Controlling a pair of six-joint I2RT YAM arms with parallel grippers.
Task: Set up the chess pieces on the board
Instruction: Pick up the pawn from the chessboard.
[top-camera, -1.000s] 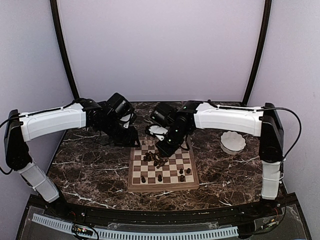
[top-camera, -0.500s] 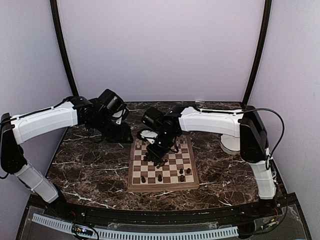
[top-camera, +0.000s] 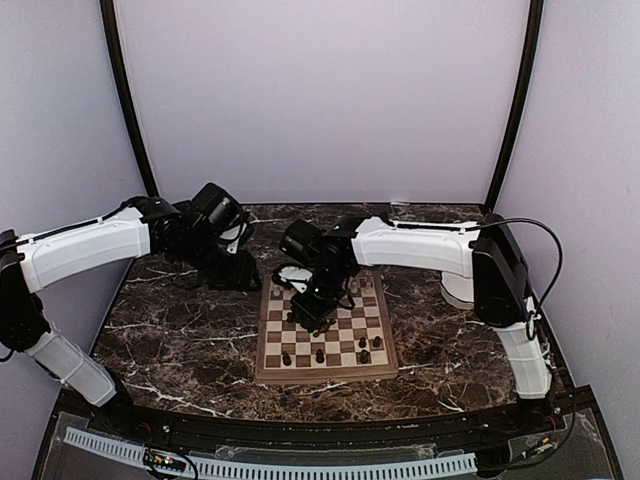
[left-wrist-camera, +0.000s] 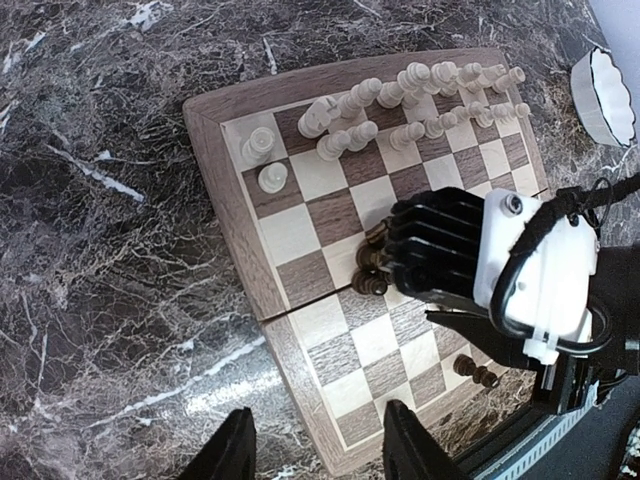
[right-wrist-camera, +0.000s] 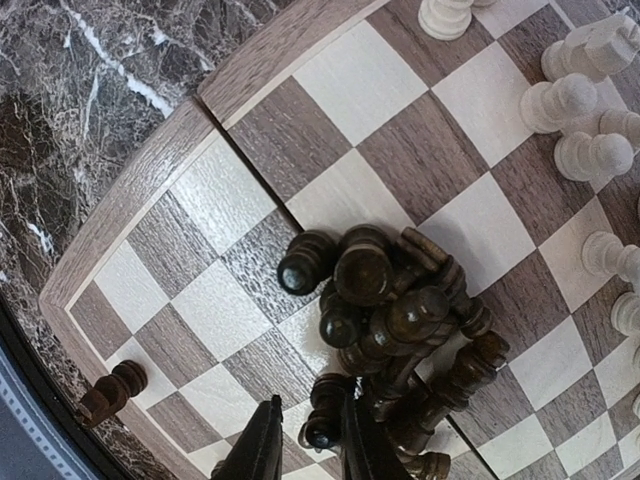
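Note:
The board (top-camera: 325, 375) lies in the middle of the table. Pale chess pieces (left-wrist-camera: 400, 100) crowd its two far rows. A heap of dark pieces (right-wrist-camera: 390, 300) lies toppled near the board's centre. Five more dark pieces (top-camera: 320, 355) stand in the near rows. My right gripper (right-wrist-camera: 310, 445) is down at the heap's edge. Its jaws stand narrowly apart either side of a lying dark piece (right-wrist-camera: 325, 420), with a gap showing on the left side. My left gripper (left-wrist-camera: 318, 445) hangs open and empty over the board's left rim (left-wrist-camera: 215, 130).
A white scalloped bowl (top-camera: 462, 290) stands right of the board, partly behind the right arm. One dark piece (right-wrist-camera: 110, 392) lies by the board's corner. In the left wrist view the right arm's black wrist (left-wrist-camera: 450, 240) covers the board's middle. Dark marble table (top-camera: 180, 340) surrounds the board.
The right arm has swung left and its gripper has come down onto the dark heap. The left gripper has drawn back a little to the left.

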